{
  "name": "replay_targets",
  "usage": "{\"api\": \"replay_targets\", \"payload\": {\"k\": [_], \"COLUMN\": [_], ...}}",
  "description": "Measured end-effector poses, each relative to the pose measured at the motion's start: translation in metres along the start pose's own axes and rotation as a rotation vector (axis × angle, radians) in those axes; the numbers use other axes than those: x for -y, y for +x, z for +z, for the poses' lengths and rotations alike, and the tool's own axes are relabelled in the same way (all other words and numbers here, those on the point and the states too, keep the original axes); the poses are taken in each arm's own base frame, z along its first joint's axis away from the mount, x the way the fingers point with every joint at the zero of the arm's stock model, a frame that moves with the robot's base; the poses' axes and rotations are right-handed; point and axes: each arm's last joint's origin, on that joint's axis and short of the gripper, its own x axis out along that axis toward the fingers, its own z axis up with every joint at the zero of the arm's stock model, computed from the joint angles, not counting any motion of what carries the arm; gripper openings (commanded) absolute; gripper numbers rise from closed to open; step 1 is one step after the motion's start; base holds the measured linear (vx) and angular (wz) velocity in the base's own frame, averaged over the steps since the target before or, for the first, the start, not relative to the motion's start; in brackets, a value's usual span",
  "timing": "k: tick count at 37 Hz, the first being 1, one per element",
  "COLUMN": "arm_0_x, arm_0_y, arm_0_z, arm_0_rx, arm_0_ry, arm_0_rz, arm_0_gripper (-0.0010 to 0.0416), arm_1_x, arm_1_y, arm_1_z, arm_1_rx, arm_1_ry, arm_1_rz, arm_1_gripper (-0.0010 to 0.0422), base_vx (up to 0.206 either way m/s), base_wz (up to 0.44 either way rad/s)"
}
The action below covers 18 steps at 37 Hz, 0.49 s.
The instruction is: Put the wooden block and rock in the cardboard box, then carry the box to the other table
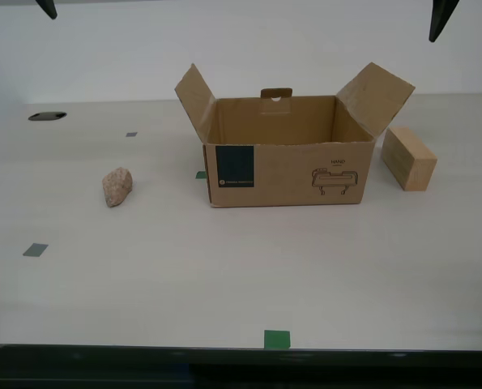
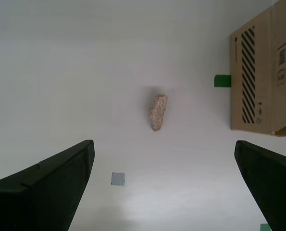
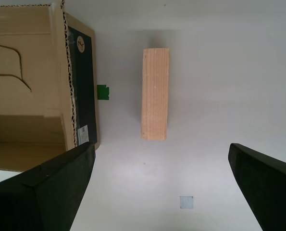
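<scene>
The cardboard box (image 1: 287,170) stands open in the middle of a pale table (image 1: 224,275), flaps up, empty as far as I see. The rock (image 1: 117,186) lies toward the exterior view's left of the box, and the wooden block (image 1: 408,158) rests at the box's other side. My second gripper (image 2: 163,144) hangs open high above the rock (image 2: 158,112), with the box's side (image 2: 258,77) beside it. My first gripper (image 3: 161,146) hangs open high above the wooden block (image 3: 155,94), next to the box (image 3: 42,86). Only fingertips show in the exterior view. The other table is out of view.
Small green tape squares (image 1: 276,339) and grey ones (image 1: 35,250) dot the tabletop. A dark oval hole (image 1: 47,116) sits at the far side toward the exterior view's left. The table's dark front edge (image 1: 241,352) runs along the bottom; a white wall stands behind.
</scene>
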Motion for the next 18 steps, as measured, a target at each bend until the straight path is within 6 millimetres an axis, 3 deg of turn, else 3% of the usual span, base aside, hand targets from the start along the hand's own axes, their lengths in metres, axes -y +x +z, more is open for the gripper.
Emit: {"api": "replay_targets", "payload": {"k": [18], "arm_0_x": [0.003], "arm_0_y": [0.031], "arm_0_z": [0.018], "arm_0_rx": [-0.029], "arm_0_ry": [-0.050], "arm_0_rz": [0.010], "arm_0_gripper": [0.0387], "arm_1_x": [-0.005], "arm_1_y": [0.030], "arm_1_z": [-0.013], "arm_1_rx": [-0.057], "arm_1_ry": [-0.009], "arm_1_rz": [0.007], "arm_1_gripper": [0.0400], "base_vx": [0.000], "base_wz": [0.000]}}
